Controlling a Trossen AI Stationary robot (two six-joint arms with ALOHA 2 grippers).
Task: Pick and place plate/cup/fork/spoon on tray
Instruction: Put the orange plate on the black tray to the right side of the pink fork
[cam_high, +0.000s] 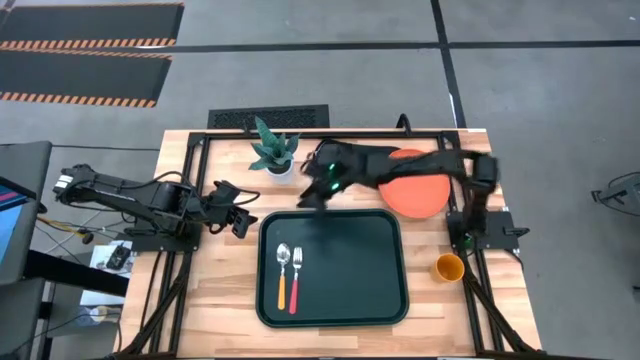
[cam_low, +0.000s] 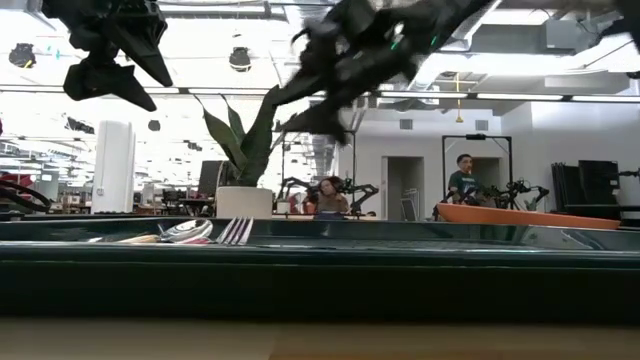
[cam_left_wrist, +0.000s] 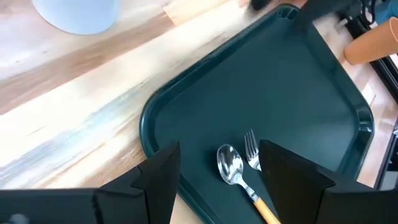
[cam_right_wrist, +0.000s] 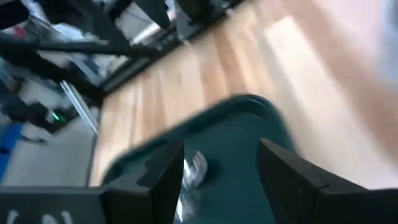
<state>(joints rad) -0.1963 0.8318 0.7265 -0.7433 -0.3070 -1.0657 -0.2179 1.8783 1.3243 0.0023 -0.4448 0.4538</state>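
Counter: spoon (cam_high: 282, 272), fork (cam_high: 296, 276) trayed; plate (cam_high: 417, 194), cup (cam_high: 448, 267) outstanding. My right jaws released, empty; risk clipping plant (cam_high: 273, 150).

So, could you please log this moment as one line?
spoon, fork: on tray | plate, cup: on table | right gripper: open, above tray edge

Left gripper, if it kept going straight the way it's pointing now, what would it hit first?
Probably the tray. In the left wrist view, the left gripper, open and empty, points over the tray's near rim toward the spoon and fork lying inside. Depth is unclear, so rim or spoon could come first.
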